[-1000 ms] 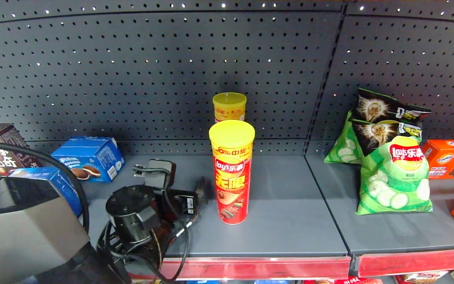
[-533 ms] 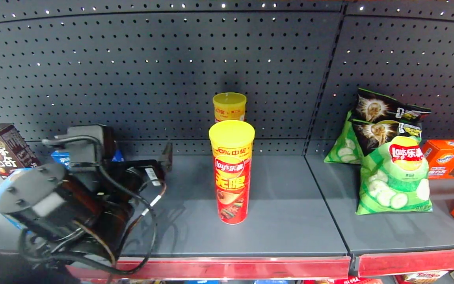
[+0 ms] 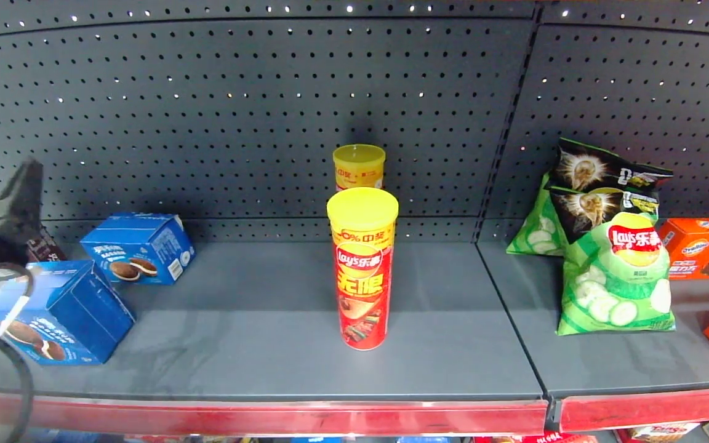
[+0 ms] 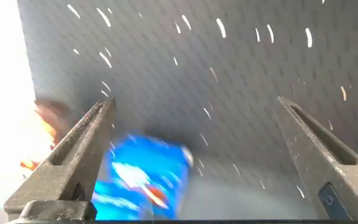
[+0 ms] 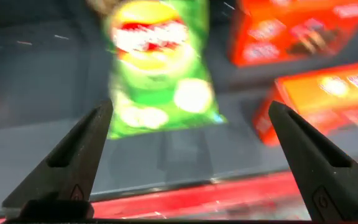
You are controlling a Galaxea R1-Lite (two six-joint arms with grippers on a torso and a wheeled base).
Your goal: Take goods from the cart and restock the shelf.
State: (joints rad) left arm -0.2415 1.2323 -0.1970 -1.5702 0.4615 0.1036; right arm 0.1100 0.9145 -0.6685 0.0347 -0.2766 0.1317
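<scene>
Two red chip cans with yellow lids stand on the grey shelf (image 3: 453,344), the front can (image 3: 362,271) near the middle and the back can (image 3: 359,166) right behind it by the pegboard. My left gripper (image 4: 194,102) is open and holds nothing. It hangs at the shelf's far left, with one finger (image 3: 19,197) above a blue biscuit box (image 3: 59,311), seen as a blue box (image 4: 145,177) in the left wrist view. My right gripper (image 5: 189,107) is open and empty at the shelf's right front edge, facing a green chip bag (image 5: 157,62).
A second blue box (image 3: 139,246) lies at the back left. Green and dark chip bags (image 3: 616,277) lean at the right, with orange boxes (image 3: 705,246) beside them. A red strip (image 3: 391,418) runs along the shelf's front edge. Bare shelf lies on both sides of the cans.
My left arm has pulled away from beside the front can to the far left edge, uncovering the front blue box. The cans have not moved.
</scene>
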